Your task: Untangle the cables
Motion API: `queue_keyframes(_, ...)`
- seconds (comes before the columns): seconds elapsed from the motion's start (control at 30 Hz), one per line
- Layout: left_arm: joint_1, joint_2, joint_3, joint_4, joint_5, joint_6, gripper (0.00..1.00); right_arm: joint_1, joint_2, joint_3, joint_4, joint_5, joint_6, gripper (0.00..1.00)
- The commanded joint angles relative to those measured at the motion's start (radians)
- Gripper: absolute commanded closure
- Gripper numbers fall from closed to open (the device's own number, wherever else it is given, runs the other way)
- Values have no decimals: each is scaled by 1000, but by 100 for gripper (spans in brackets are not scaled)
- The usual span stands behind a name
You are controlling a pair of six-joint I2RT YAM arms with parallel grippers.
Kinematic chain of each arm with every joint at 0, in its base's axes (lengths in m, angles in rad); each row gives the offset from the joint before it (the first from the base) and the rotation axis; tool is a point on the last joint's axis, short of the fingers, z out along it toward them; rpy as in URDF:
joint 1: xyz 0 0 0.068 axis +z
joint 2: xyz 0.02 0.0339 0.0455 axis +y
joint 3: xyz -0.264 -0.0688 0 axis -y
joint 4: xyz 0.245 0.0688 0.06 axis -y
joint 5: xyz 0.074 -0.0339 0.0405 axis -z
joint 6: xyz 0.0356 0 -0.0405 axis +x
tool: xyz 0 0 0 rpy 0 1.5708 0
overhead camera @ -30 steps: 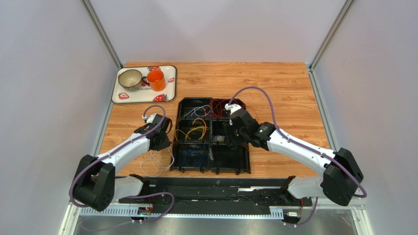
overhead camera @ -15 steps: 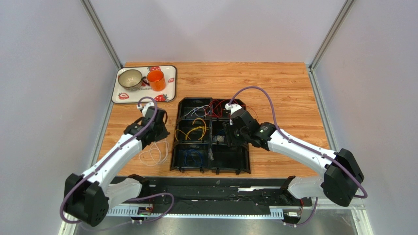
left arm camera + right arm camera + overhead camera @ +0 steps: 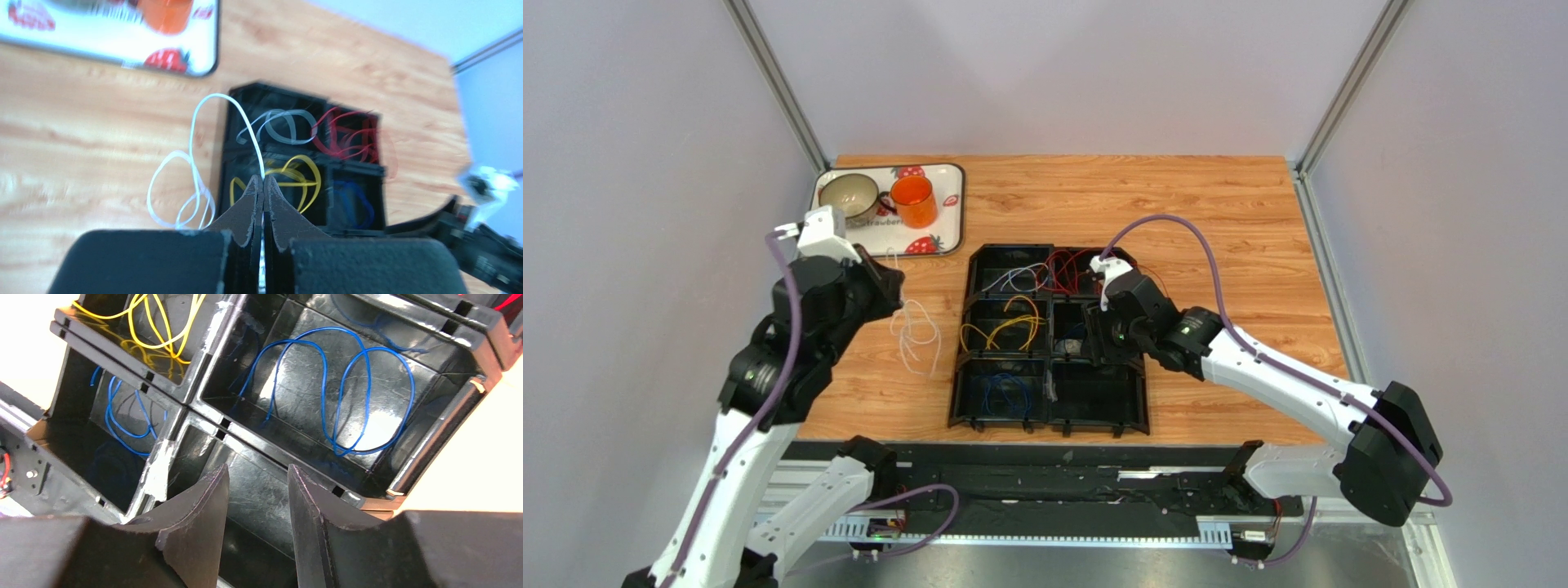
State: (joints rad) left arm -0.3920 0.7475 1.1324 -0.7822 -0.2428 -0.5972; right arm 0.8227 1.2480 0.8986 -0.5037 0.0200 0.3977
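Two end effectors in view. Left end effector (image 3: 264, 184) fully closed, pinching the white cable (image 3: 202, 131); its loops hang below, above the desk (image 3: 1210, 202) just left of the black divided tray (image 3: 1136, 404). Right end effector (image 3: 258, 478) partly open, gripping nothing, poised over a compartment on the tray's right side. Blue cables (image 3: 331, 386) lie in the bin just beyond its fingertips; yellow cables (image 3: 1001, 325) in the middle left bin, red cables (image 3: 1069, 263) far right bin, grey-white cable (image 3: 279, 122) far left bin. Far left: strawberry-print tray (image 3: 946, 184) carrying an orange cup (image 3: 916, 200) and a metal cup (image 3: 848, 196). Lettering on that tray too small to read in full.
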Motion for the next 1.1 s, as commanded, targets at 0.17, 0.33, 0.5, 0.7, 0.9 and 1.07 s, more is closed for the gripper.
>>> queue_keyframes(0.17,4,-126,95,132,221,178,100,15,-51,37,27,-48,43,56)
queue_keyframes(0.33,4,-146,84,198,281,155,100,18,-74,31,24,-52,55,56)
queue_keyframes(0.5,4,-122,81,230,379,122,100,24,-120,11,57,-103,56,54)
queue_keyframes(0.7,4,-120,47,317,442,71,100,50,-211,-17,178,-288,50,45)
queue_keyframes(0.9,4,-88,35,396,583,30,100,72,-165,37,218,-319,90,43)
queue_keyframes(1.07,4,-86,32,429,640,17,100,72,-88,118,264,-333,130,31)
